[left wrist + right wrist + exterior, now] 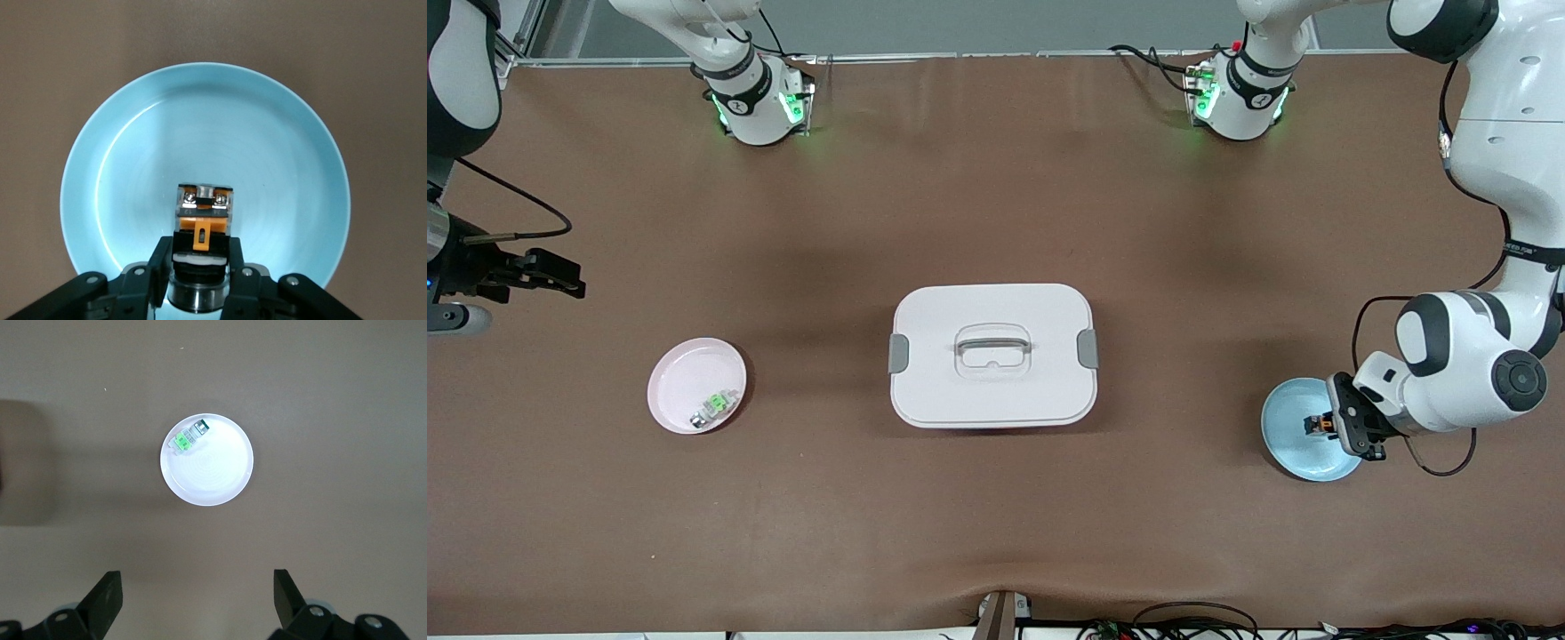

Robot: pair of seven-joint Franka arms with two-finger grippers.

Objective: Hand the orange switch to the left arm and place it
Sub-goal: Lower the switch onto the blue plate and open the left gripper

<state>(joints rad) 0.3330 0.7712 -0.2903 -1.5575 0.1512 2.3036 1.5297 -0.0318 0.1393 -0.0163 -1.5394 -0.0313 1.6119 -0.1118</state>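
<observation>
Your left gripper (197, 277) has its jaws clamped on the orange switch (203, 223) over the blue plate (280, 133). It looks light, rigid, small; grip the body. The right gripper (197, 603) waits over the worktop, jaws wide.

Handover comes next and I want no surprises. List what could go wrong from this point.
1. The left gripper is shut on the orange switch near its silvery end only, over the blue plate; it might twist or slip when lifted.
2. The box stands between the blue plate and the pink plate; a low carry could strike its handle.
3. The right gripper waits open toward the right arm's end of the table, so the handover needs a long reach.
</observation>
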